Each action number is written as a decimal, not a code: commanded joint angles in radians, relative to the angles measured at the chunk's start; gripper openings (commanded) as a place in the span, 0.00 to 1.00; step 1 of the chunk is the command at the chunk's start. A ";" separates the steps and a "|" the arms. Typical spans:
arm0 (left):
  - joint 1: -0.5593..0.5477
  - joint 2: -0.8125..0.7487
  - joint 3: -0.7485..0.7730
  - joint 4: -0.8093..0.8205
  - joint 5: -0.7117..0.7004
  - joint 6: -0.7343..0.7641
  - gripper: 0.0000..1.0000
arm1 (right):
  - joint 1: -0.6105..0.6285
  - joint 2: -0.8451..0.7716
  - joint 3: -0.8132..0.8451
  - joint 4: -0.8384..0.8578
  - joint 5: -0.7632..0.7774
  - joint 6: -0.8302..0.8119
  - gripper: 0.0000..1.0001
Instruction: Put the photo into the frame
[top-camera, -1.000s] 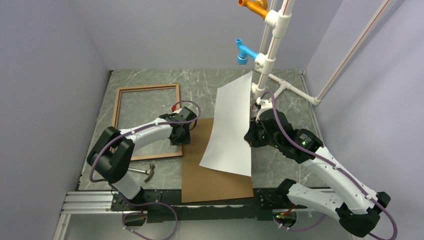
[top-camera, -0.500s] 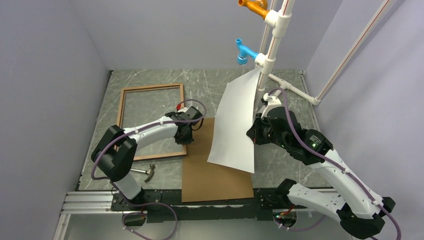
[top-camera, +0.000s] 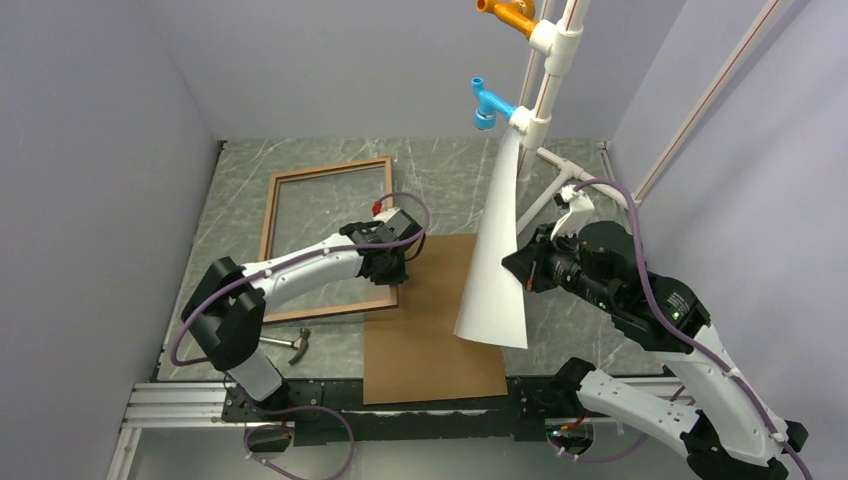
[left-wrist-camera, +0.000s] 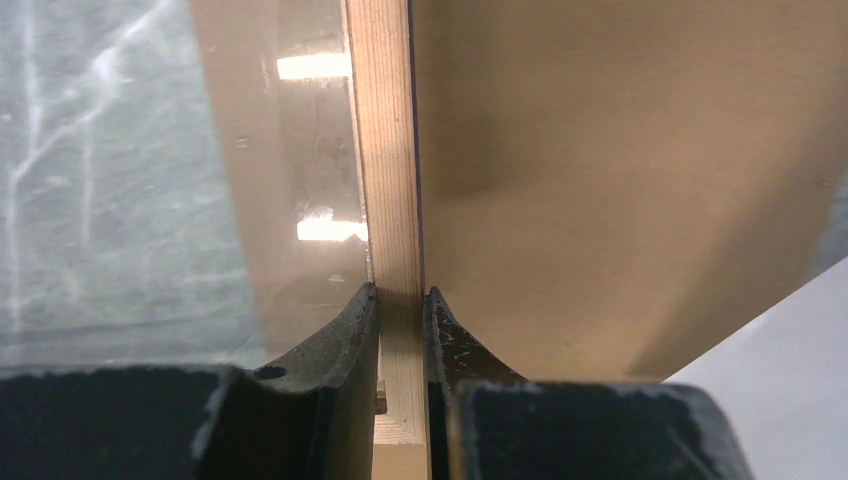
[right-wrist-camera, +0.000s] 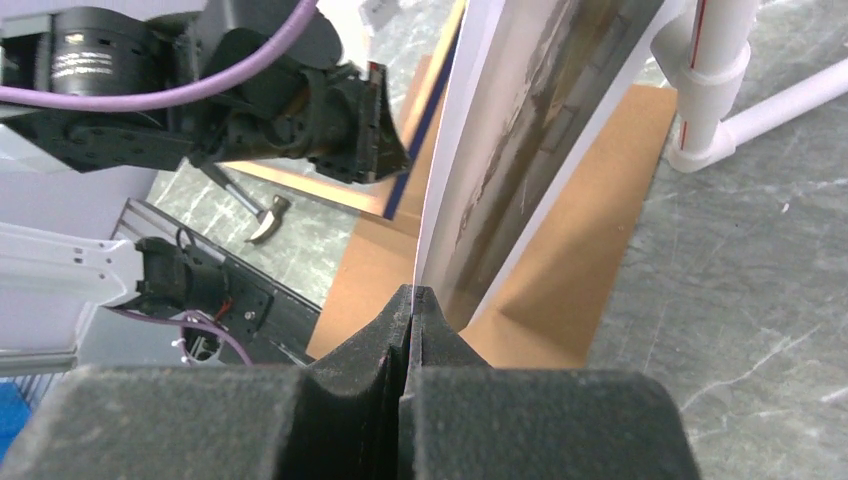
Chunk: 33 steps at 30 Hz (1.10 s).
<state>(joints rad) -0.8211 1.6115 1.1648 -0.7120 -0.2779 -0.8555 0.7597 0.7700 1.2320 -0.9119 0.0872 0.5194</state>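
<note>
While our right gripper (right-wrist-camera: 411, 300) pinches the photo (top-camera: 497, 270) by one edge and holds it upright above the board (top-camera: 430, 355), we risk the big sheet bowing, catching the pipes (top-camera: 546, 100) behind it or slipping from so small a grip. Our left gripper (left-wrist-camera: 400, 300) clamps the frame (top-camera: 330, 171) by its right rail, raised off the table (top-camera: 440, 165), one corner over the board. A tug there could skew it and spoil the fit.

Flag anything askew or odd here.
The photo is held upright, bowed, pinched at one edge by the right gripper. The frame is held skewed to the table, one rail in the left gripper, its corner over the board. A stray hammer lies near-left.
</note>
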 joint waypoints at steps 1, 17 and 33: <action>-0.047 0.041 0.106 0.084 0.046 -0.005 0.00 | -0.002 -0.009 0.071 0.031 -0.019 -0.013 0.00; -0.142 0.222 0.225 0.230 0.153 -0.086 0.00 | -0.003 0.011 0.186 -0.030 0.016 -0.022 0.00; -0.066 0.046 0.014 0.385 0.231 -0.024 0.89 | -0.002 0.006 0.152 -0.005 -0.006 -0.013 0.00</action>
<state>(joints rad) -0.9295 1.7512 1.2549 -0.4175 -0.0967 -0.8997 0.7597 0.7795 1.3838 -0.9424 0.0872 0.5152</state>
